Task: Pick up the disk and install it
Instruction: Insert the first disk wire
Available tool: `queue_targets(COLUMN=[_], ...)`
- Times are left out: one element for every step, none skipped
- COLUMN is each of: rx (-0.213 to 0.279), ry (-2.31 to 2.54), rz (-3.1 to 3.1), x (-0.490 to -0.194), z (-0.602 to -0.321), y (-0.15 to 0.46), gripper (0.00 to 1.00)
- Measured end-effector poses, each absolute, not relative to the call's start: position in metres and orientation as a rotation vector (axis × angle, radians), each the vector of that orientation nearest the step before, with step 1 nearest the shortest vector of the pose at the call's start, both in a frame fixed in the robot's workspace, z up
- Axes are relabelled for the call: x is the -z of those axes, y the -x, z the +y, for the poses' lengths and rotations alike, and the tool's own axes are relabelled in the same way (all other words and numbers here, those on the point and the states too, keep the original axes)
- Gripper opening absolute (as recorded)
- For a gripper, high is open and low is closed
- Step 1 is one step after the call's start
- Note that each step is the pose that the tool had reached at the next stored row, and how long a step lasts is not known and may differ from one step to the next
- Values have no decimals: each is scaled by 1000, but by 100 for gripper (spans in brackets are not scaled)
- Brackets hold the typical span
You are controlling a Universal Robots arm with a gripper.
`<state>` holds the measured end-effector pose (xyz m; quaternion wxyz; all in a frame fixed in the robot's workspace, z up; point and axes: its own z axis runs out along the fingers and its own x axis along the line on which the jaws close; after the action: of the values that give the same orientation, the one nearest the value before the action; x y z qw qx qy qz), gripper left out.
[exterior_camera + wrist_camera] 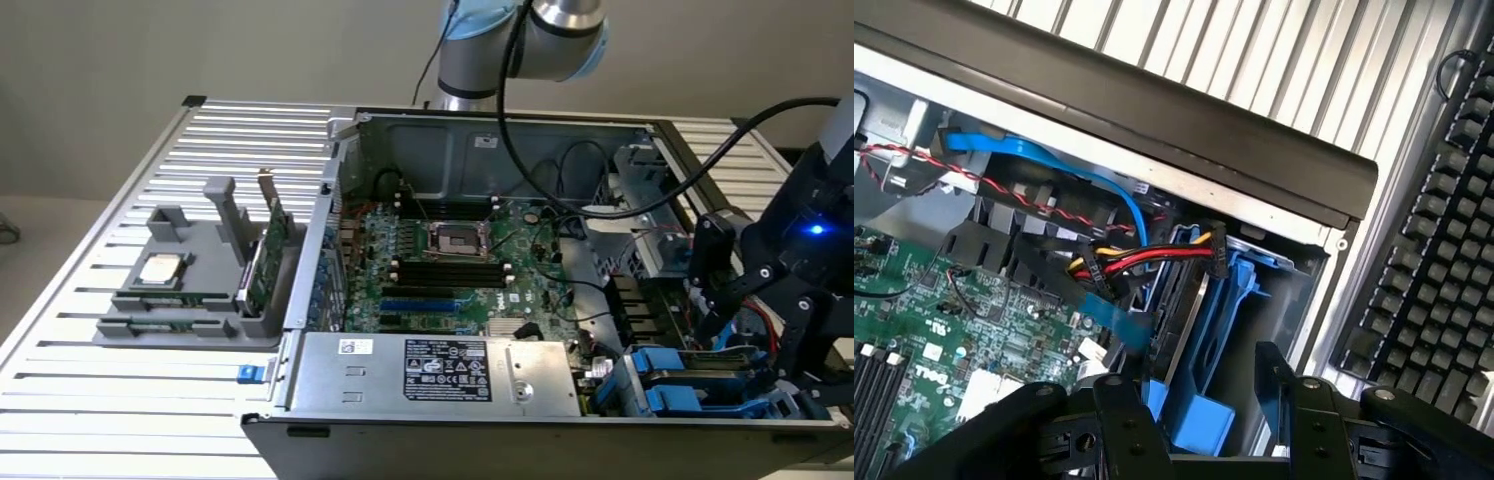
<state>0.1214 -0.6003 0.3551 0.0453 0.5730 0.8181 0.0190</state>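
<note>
One computer case [400, 440], lid off, is laid on a slatted metal bench [120, 400], with the board [454, 270] exposed.

One disk [1184, 315], in a blue carrier frame, is seen edge-on in the drive bay at a corner of the case. In the exterior view this bay is found at the lower right of the frame. A red, yellow and black cable bundle [1144, 262] is run just beside the disk to a connector at its end. Whether the disk is fully seated cannot be told.

One hand [1204, 420], black and two-fingered, is held over that bay with its fingers [1119, 420] spread wide. Nothing is pinched, and no contact with the carrier is seen. In the exterior view the hand is placed at the right edge of the frame, above the blue carriers.

One grey fixture [174, 300] is set at the exterior view's left, well apart from the hand. It carries a small square silver chip [163, 268] and a green card [274, 245] stood on edge.

One power supply [441, 372] is fitted at the lower centre of the exterior view.

One keyboard [1444, 230] is laid on the bench outside the case wall.

Step in hand, as judged: the withdrawal, with the disk put in the bay and let go. A clean withdrawal is judged to call for the fingers to be kept open and clear of the carrier and the cable bundle.
</note>
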Motion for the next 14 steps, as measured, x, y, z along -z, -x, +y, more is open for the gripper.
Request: queue_targets(rx=[-59, -60, -63, -70, -81, -101, -124, -150, -173, -198, -229, -253, -260, -260], ry=[-1749, -1749, -1749, -1751, -1755, -1761, -1767, -1774, -1780, -1787, -1794, -1799, -1800, -1796], rz=[2498, 2498, 2499, 2501, 2505, 2511, 2518, 2525, 2532, 2539, 2546, 2548, 2541, 2536], x=[-355, -355, -355, -355, -355, -355, -355, -355, -355, -355, -355, -355, -355, -354], z=[-600, -600, -601, -600, -601, -601, -601, -601, -601, -601, -601, -601, -601, -601], y=[-120, -119, -119, -119, -120, -120, -121, -122, -124, -125, -129, -134, -136, -136], gripper=[55, 55, 55, 55, 55, 55, 55, 55, 55, 55, 55, 55, 55, 55])
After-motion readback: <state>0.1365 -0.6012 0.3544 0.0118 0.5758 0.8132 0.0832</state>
